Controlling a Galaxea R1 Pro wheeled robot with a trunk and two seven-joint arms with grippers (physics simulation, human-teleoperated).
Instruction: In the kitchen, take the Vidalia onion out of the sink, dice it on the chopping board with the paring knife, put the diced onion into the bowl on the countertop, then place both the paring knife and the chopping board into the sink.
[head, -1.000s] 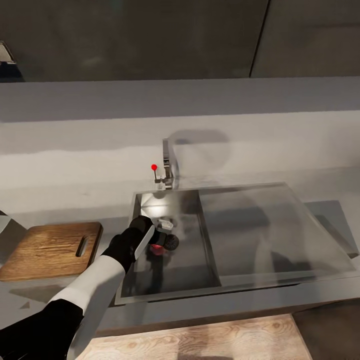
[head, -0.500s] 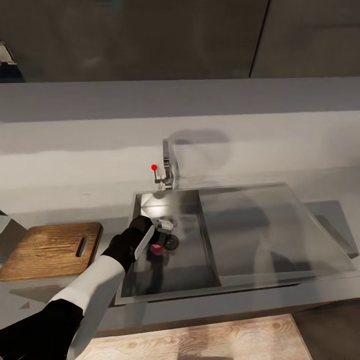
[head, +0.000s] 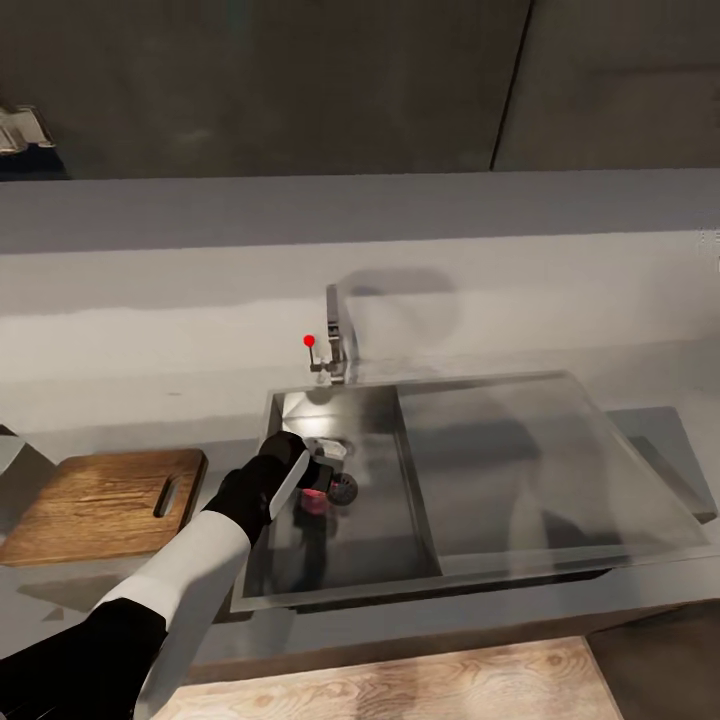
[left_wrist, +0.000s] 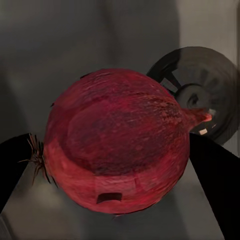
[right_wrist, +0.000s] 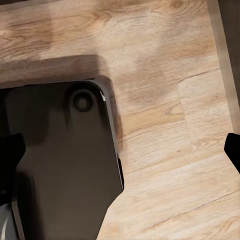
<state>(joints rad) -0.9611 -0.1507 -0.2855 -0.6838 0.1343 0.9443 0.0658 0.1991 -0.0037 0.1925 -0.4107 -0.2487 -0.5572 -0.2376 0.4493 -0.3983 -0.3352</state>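
Note:
The Vidalia onion, dark red and round, lies in the sink basin next to the round drain. My left gripper reaches down into the basin and is shut on the onion. In the left wrist view the onion sits between the two dark fingers, which press on both of its sides. The chopping board lies on the countertop left of the sink. My right gripper hangs open over the wooden floor. The paring knife and the bowl are out of view.
The chrome faucet with its red-tipped lever stands behind the basin. The drainboard stretches to the right of it. In the right wrist view the robot's dark base sits on the floor planks.
The whole head view has shifted slightly, so the camera moved. My left gripper stays at the onion by the drain with no clear movement.

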